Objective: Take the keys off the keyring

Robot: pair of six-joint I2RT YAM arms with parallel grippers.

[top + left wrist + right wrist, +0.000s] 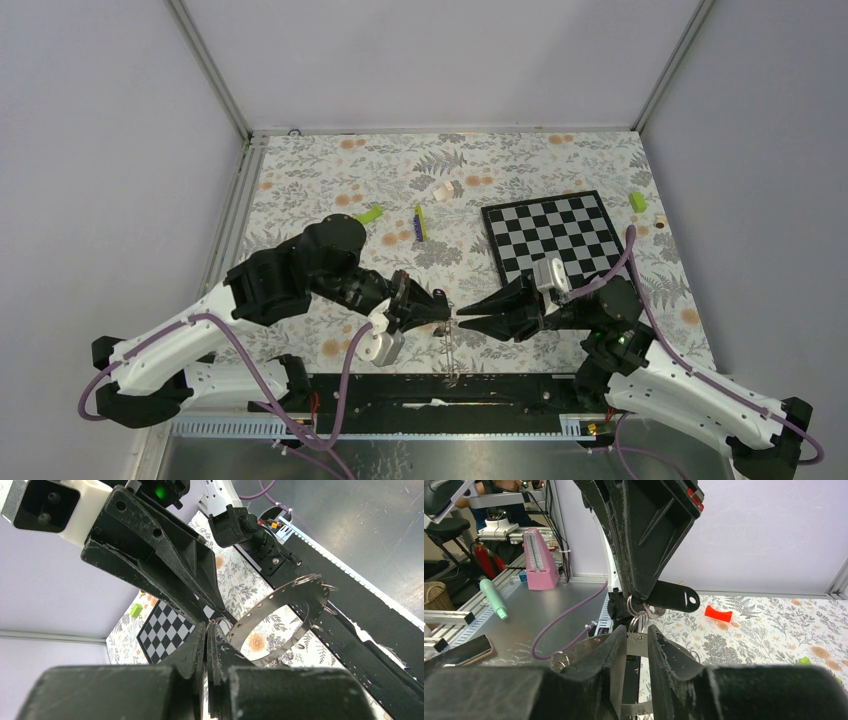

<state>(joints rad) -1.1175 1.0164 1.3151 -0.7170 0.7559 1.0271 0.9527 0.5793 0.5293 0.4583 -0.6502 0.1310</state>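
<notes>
Both tools meet tip to tip over the near edge of the tabletop [300,200], with the keyring [450,352] hanging just under them.

The left tool [206,630] has its 2 fingers pressed together. From the right wrist view, a black-tagged key [674,597] juts sideways from its tips and looks pinched there, with small split rings [634,607] dangling below it. The right tool [637,635] has its 2 fingers apart, and the flat silvery band of the keyring [636,646] sits in the gap. I cannot tell whether the fingers touch it. From the left wrist view, the keyring [302,587] curves away to the right of the closed tips, off the surface. The checkered board [555,235] lies well apart, behind the right arm.
</notes>
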